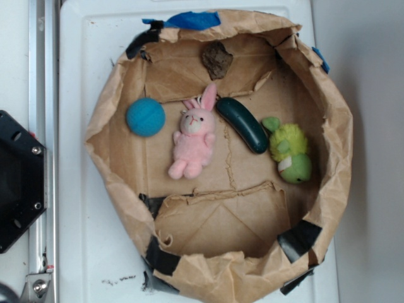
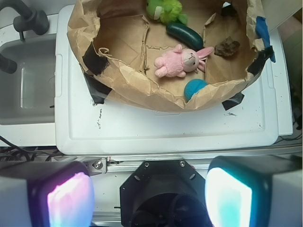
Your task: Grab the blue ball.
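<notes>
text: none readable | labels: none | brands: none | numbers: none | signs: none

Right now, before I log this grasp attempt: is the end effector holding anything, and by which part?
Nothing is held. The end effector is open and empty; the blue ball lies untouched inside the paper ring.

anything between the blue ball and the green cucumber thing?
Yes: the pink bunny lies between the blue ball and the dark green cucumber, clearest in the exterior view.
</notes>
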### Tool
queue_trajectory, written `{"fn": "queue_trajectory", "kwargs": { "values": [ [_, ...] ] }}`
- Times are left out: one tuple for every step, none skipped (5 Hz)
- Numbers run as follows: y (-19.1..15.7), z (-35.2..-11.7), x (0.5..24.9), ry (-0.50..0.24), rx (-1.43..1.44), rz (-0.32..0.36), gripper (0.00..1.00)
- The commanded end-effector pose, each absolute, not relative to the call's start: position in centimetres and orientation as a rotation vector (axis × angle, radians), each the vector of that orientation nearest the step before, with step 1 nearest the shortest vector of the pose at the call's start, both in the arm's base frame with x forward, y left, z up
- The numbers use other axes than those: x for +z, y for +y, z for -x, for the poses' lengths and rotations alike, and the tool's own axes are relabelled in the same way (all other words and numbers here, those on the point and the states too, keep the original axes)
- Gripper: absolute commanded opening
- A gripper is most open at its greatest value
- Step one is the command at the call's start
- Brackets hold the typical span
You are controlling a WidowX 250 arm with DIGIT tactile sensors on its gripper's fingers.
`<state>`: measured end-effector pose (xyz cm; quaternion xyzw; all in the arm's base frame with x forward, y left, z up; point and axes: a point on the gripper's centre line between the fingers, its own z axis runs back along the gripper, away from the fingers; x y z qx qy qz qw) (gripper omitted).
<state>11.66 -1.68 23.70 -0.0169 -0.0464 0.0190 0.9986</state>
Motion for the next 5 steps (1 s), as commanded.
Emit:
{"fn": "queue_trajectory", "kwargs": {
  "values": [
    [-1.7, -11.7, 23.7, -0.093, 0.038, 0.034, 1.0],
    [0.6, -15.7, 23.1, -0.119, 0.076, -0.004, 1.0],
    [2.6, -18.7, 22.1, -0.13, 0.036, -0.035, 1.0],
    [3.3, -21.3, 20.9, -0.147, -0.087, -0.026, 1.0],
    [2.8, -23.6, 18.0, -0.149, -0.252, -0.002, 1.0]
  ]
}}
